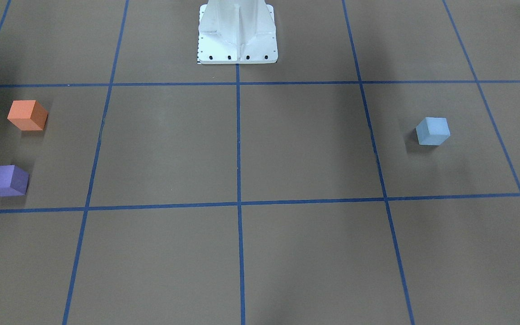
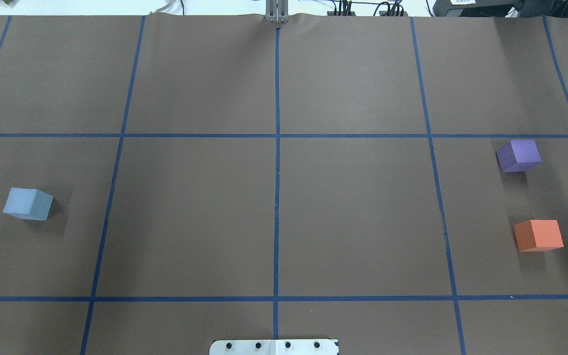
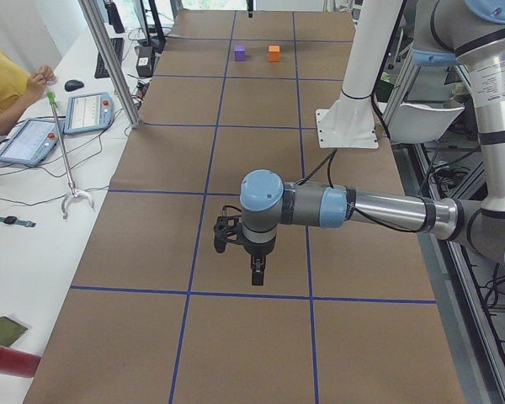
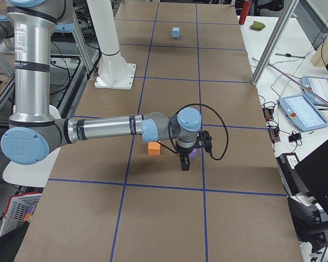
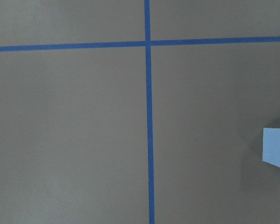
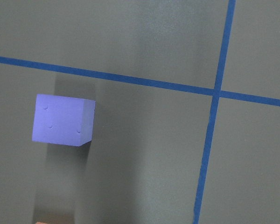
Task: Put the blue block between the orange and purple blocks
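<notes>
The light blue block (image 2: 28, 203) lies on the brown table at my left, also in the front view (image 1: 432, 131) and at the right edge of the left wrist view (image 5: 276, 147). The purple block (image 2: 518, 155) and the orange block (image 2: 538, 235) lie apart at my right, purple farther from me. The right wrist view shows the purple block (image 6: 63, 120) and a sliver of the orange block (image 6: 53, 222). My left gripper (image 3: 255, 273) hangs above the table. My right gripper (image 4: 185, 162) hangs above the table beside the orange and purple blocks. I cannot tell whether either is open.
The white robot pedestal (image 1: 237, 36) stands at the table's near middle. Blue tape lines (image 2: 277, 148) divide the table into squares. A side bench with tablets (image 3: 88, 112) and a seated person (image 3: 8, 88) runs along the far edge.
</notes>
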Robot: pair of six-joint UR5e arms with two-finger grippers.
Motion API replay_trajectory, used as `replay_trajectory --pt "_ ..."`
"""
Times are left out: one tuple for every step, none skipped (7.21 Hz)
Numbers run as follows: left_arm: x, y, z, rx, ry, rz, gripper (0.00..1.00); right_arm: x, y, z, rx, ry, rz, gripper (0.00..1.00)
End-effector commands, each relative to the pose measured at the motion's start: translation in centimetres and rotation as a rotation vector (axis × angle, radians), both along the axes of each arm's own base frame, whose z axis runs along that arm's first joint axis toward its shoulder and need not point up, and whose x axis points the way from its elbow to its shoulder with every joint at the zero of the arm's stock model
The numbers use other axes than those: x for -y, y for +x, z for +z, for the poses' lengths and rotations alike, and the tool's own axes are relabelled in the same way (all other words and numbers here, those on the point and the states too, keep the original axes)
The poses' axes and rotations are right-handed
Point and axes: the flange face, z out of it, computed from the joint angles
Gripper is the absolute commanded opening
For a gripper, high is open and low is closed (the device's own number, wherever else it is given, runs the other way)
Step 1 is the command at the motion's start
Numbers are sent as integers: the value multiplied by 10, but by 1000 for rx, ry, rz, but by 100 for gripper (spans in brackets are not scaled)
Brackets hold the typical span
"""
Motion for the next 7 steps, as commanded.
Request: replay_trajectory --pt "0 0 1 1 6 0 100 -1 0 1 2 -2 0 100" --pt "0 0 2 -2 1 -2 100 -1 0 1 2 -3 0 100" --pt "0 0 3 0 3 0 100 -1 0 2 1 -3 -2 100" --pt "1 0 1 -1 10 -1 100 -1 -1 3 3 -5 -4 100" --pt "2 2 0 -21 20 0 100 -1 -1 3 3 -2 -6 100" --pt "5 10 -8 -74 36 16 100 0 -1 2 3 0 -7 100" --pt "10 28 -16 -110 69 43 100 0 -2 1 3 0 -5 100"
